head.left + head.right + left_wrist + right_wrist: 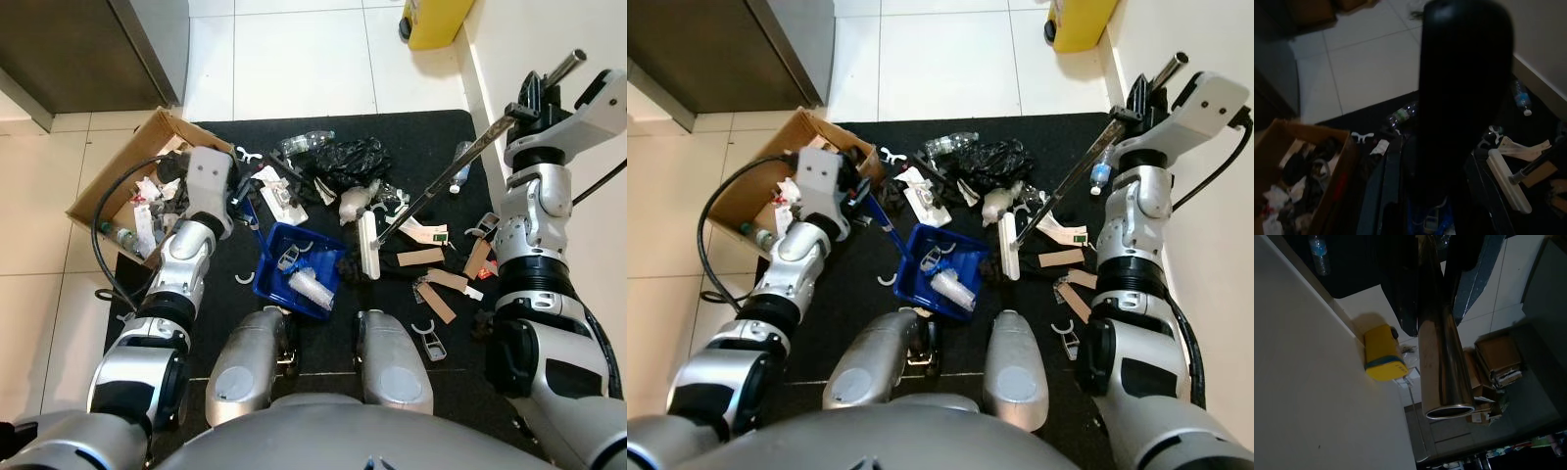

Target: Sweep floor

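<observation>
A blue dustpan [294, 274] rests on the black mat [431, 132] before my knees, with a crushed clear cup and white scraps in it. My left gripper [241, 204] is shut on its blue handle [885, 225]. My right gripper [525, 102], raised by the right wall, is shut on the broom's metal pole [1442, 357]. The pole slants down to the white broom head [368, 245], just right of the dustpan. Litter lies across the mat: a black plastic bag [349, 157], white hangers, cardboard strips [436, 284] and crumpled paper.
An open cardboard box [103, 191] of rubbish sits left of the mat. A yellow bin [436, 20] stands at the far right by the wall. A small bottle [460, 176] lies at the mat's right edge. A dark cabinet [88, 44] is far left. A black cable [103, 257] loops beside my left arm.
</observation>
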{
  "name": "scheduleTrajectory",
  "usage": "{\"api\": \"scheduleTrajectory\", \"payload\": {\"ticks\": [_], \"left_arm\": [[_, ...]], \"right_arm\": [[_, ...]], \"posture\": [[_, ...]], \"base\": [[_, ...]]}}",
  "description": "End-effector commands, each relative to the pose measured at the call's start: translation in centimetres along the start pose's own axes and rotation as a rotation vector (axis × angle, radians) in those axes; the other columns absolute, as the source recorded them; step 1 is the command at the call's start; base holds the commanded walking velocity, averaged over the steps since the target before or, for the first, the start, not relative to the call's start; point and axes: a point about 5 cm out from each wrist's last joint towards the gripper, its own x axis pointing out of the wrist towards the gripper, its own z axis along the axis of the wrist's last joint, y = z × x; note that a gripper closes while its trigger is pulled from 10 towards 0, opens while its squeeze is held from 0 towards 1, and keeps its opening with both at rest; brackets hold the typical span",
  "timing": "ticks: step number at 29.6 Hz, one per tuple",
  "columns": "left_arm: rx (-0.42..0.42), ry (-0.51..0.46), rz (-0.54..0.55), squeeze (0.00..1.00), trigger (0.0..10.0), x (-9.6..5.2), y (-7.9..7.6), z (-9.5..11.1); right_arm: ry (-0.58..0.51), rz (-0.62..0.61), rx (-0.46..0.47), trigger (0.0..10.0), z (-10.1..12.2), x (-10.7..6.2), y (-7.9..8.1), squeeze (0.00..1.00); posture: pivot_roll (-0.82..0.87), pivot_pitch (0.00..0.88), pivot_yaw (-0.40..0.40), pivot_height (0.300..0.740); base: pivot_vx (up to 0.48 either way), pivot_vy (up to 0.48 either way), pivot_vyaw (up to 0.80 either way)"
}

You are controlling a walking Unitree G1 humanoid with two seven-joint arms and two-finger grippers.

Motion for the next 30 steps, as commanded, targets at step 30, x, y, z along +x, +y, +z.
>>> {"api": "scheduleTrajectory", "payload": {"ticks": [30], "left_arm": [[-0.159,-0.302,0.233,0.00,10.0,0.4,7.5,10.8]], "right_arm": [[-0.266,0.044,-0.049,10.0,6.7,2.1,0.2,0.00]], "posture": [[0.05,0.023,0.039,0.740]], "base": [[0.000,0.000,0.00]]}}
